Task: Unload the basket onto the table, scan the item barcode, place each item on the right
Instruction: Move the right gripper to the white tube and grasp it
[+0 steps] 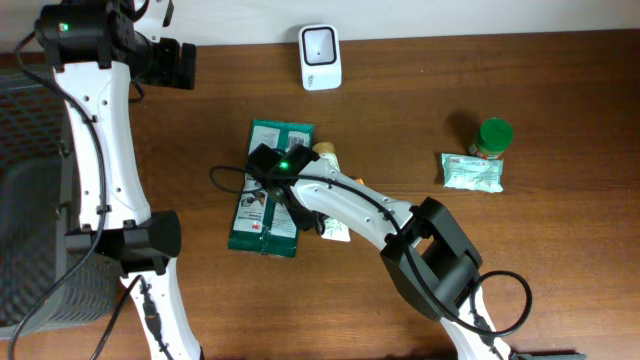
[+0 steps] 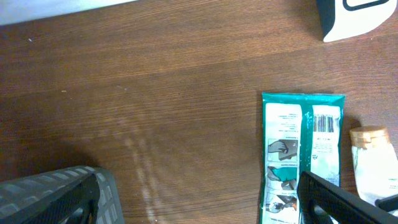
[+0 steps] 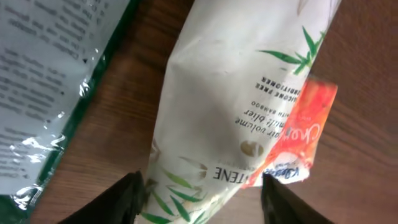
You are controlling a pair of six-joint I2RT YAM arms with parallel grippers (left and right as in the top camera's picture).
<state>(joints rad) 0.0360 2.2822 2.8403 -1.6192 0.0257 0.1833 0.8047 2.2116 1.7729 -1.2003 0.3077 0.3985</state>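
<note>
A white tube (image 3: 236, 93) printed with green leaves and with a tan cap lies on the wooden table beside a green packet (image 1: 280, 135). In the overhead view the right arm covers most of the tube (image 1: 337, 232). My right gripper (image 3: 200, 186) is open and straddles the tube: the left finger touches its side, the right finger stands a little off the orange item beside the tube. The green packet (image 2: 298, 149) shows a barcode (image 2: 323, 121) on its white panel. My left gripper (image 2: 199, 199) is wide open over bare table at the far left (image 1: 175, 65). A white scanner (image 1: 320, 57) stands at the back edge.
A green-lidded jar (image 1: 491, 138) and a pale green sachet (image 1: 472, 172) sit at the right. A black mesh object (image 1: 25, 200) fills the left edge. The green packet (image 3: 43, 74) lies just left of the tube.
</note>
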